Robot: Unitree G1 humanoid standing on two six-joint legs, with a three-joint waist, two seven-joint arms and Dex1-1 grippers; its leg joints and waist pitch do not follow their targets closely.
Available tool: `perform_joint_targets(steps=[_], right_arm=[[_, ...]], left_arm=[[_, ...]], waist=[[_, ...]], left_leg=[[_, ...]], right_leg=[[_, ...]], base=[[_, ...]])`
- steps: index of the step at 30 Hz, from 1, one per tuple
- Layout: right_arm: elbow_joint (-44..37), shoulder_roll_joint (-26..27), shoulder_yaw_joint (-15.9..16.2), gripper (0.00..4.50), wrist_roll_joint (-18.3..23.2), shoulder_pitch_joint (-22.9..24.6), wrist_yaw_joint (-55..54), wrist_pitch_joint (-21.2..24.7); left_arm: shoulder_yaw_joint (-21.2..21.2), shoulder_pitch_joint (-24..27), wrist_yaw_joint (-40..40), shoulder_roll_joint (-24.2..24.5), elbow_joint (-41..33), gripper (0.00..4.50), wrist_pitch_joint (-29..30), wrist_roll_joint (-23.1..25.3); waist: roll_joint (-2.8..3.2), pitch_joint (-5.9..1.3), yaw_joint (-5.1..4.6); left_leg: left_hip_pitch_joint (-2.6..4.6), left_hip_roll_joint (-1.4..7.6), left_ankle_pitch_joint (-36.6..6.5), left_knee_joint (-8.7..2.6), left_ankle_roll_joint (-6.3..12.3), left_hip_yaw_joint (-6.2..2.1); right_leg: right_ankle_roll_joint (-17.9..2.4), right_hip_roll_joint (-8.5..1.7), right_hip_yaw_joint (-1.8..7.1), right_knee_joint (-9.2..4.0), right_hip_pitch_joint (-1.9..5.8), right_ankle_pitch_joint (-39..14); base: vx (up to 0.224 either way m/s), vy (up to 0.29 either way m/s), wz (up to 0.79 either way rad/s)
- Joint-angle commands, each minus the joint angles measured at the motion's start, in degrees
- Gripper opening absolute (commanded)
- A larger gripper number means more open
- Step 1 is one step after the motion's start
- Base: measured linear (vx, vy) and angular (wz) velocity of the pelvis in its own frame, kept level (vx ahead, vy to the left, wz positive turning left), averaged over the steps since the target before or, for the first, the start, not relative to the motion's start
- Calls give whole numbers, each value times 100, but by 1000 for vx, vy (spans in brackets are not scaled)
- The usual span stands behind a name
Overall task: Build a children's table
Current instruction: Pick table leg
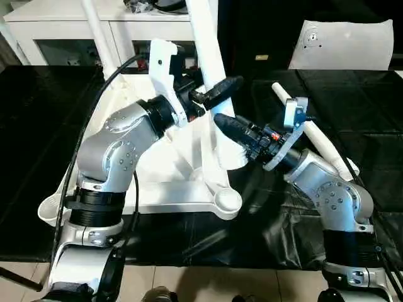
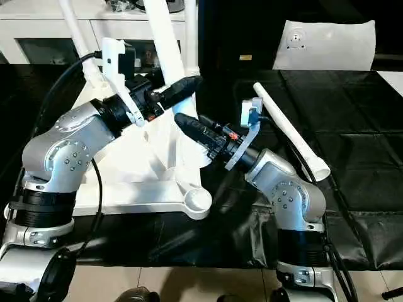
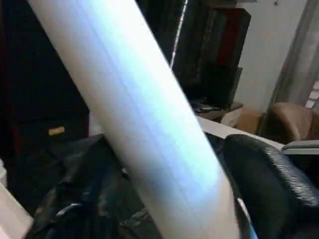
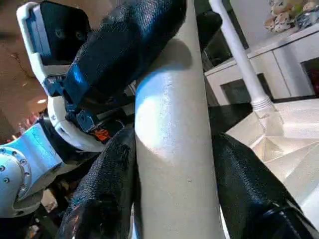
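Observation:
The children's table top [image 1: 170, 189] lies upside down on the black-covered surface, ribs up, with a round socket [image 1: 227, 201] at its near corner. A white leg [image 1: 211, 50] is held tilted above it, and another leg [image 1: 97, 31] rises at the back left. My right gripper [image 1: 225, 126] is shut on the lower part of the tilted leg, a black finger [image 4: 104, 189] on each side. Higher up, my left gripper [image 1: 221, 88] straddles the same leg [image 3: 144, 114], jaws open, one finger [image 3: 264, 184] beside it. A loose leg [image 1: 315, 135] lies to my right.
A white glass-door cabinet [image 1: 63, 31] stands behind the table top. A flat white sheet with a round fitting [image 1: 343, 44] leans at the back right. Black sheeting [image 1: 352, 94] covers the surface around the parts.

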Motion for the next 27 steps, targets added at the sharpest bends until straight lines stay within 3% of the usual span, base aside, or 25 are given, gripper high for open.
perform_joint_targets(steps=[1,2,3,5,9,17,22,24,26,27], right_arm=[[-15,-22,59,188,-75,-11,-55,-92],[-5,-25,82,188,-96,-11,-58,-113],[4,-37,111,188,-119,-14,-47,-127],[11,-35,146,188,-140,-14,-37,-145],[23,-35,195,188,-181,-15,-40,-183],[40,-99,327,187,-325,7,-60,-322],[14,-178,411,187,-467,-44,-91,-369],[36,-262,508,187,-609,-120,-151,-362],[59,-309,565,187,-675,-164,-184,-351],[73,-334,597,187,-706,-187,-187,-346]], left_arm=[[-88,33,-48,75,-97,306,-163,143],[-85,47,-47,70,-99,286,-170,143],[-84,50,-58,63,-101,286,-170,130],[-80,49,-58,41,-112,272,-147,89],[-52,40,-68,2,-103,251,-105,20],[656,-146,564,-341,180,206,645,-704],[784,-221,729,-308,337,193,694,-686],[818,-249,787,-258,422,191,667,-629],[833,-260,808,-226,449,190,683,-631],[834,-259,766,-206,458,190,685,-653]], waist=[[20,-480,-4],[41,-478,-11],[5,-481,-19],[42,-481,-9],[36,-484,-11],[31,-475,-26],[21,-477,-30],[-21,-485,-34],[4,-479,-34],[-28,-481,-42]], left_leg=[[58,239,-868,-383,80,-108],[55,246,-875,-384,71,-112],[51,244,-852,-380,78,-104],[47,240,-833,-376,85,-107],[47,243,-835,-374,94,-106],[45,222,-876,-357,96,-96],[46,213,-829,-362,132,-99],[40,220,-760,-360,150,-96],[41,217,-735,-359,148,-98],[43,218,-743,-357,155,-88]], right_leg=[[-567,-496,305,-505,336,-1809],[-571,-491,309,-494,334,-1768],[-589,-489,312,-494,338,-1716],[-621,-495,313,-487,337,-1708],[-658,-497,314,-481,343,-1657],[-696,-479,299,-495,348,-1731],[-600,-468,300,-506,346,-1775],[-591,-471,302,-505,350,-1722],[-596,-466,302,-494,348,-1718],[-596,-470,306,-502,348,-1730]], base=[[0,0,0],[0,0,0],[0,0,0],[0,0,0],[0,0,0],[0,0,0],[0,0,0],[0,0,0],[0,0,0],[0,0,0]])
